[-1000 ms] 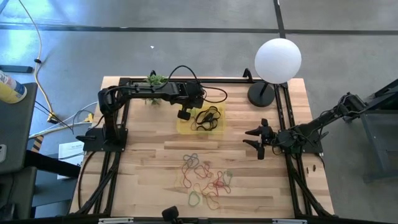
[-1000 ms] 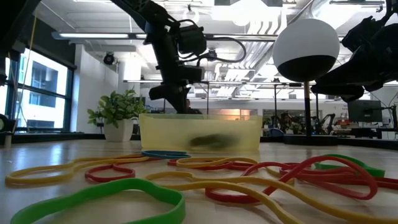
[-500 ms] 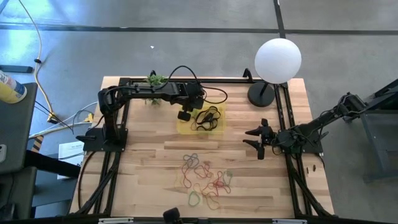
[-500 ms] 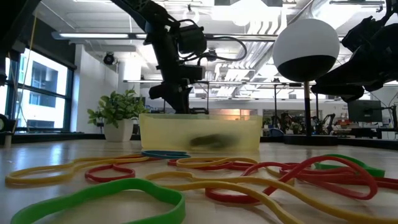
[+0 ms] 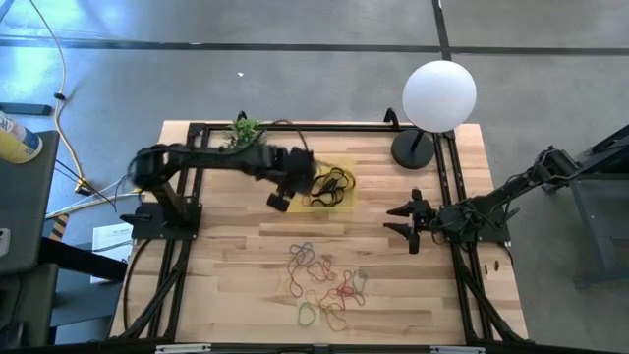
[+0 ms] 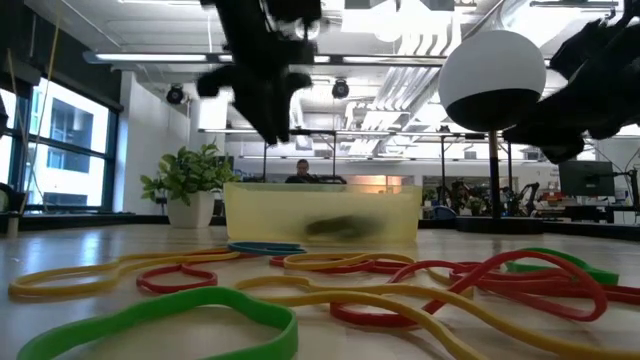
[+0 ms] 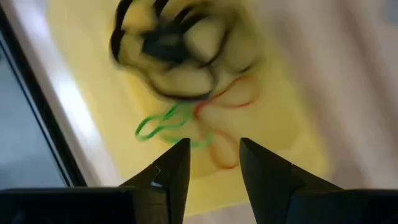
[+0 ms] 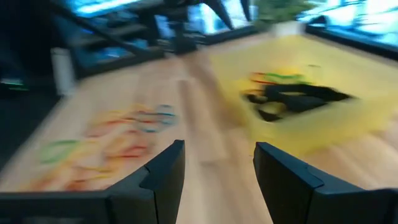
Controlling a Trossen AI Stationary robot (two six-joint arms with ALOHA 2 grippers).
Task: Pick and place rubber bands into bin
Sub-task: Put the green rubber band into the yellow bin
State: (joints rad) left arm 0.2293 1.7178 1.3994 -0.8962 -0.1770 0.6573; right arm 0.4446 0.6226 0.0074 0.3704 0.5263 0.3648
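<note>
The left gripper (image 5: 279,202), fingers parted and empty, hung above the bin (image 5: 346,169); loose rubber bands (image 5: 322,283) lay well apart from the bin. The right gripper (image 5: 405,221) waited open beside it; the next pick would likely go best singling out one band.

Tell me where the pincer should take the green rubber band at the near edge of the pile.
Come straight down on the green rubber band and pinch one strand on its outer side, away from the pile. It appears to lie flat on the table, and that side looks free of the other loops.
</note>
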